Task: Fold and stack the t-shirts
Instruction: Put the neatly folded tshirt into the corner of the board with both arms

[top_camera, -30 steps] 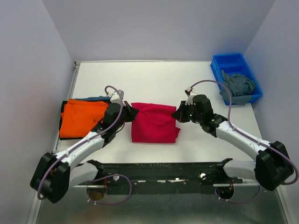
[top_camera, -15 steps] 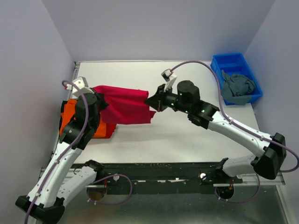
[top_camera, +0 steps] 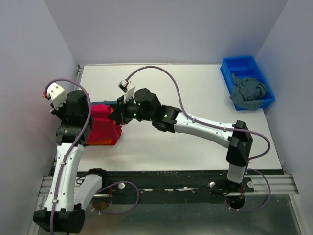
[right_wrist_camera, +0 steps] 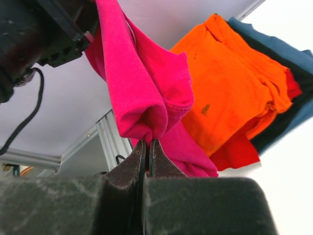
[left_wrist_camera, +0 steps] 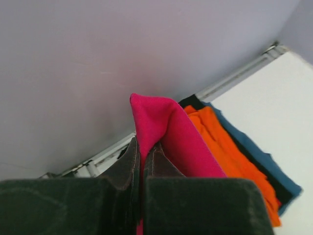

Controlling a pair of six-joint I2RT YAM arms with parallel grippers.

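The folded crimson-pink t-shirt [top_camera: 103,123] hangs between both grippers over the stack at the table's left edge. My left gripper [top_camera: 89,113] is shut on its left end; the wrist view shows the pink cloth [left_wrist_camera: 161,132] pinched between the fingers. My right gripper [top_camera: 116,116] is shut on its right end, with the pink fold [right_wrist_camera: 142,105] clamped at the fingertips. Below lies the stack: the orange t-shirt [right_wrist_camera: 234,88] on top, then red [right_wrist_camera: 237,152], black and blue [right_wrist_camera: 274,46] ones. A grey-blue t-shirt [top_camera: 248,91] lies in the blue bin.
The blue plastic bin [top_camera: 230,66] stands at the table's far right. The left side wall [top_camera: 34,73] is close beside the stack and my left arm. My right arm stretches across the middle of the table [top_camera: 195,93].
Both grippers have carried the pink t-shirt leftward from the table's middle to over the orange stack. The right arm has reached far to the left.
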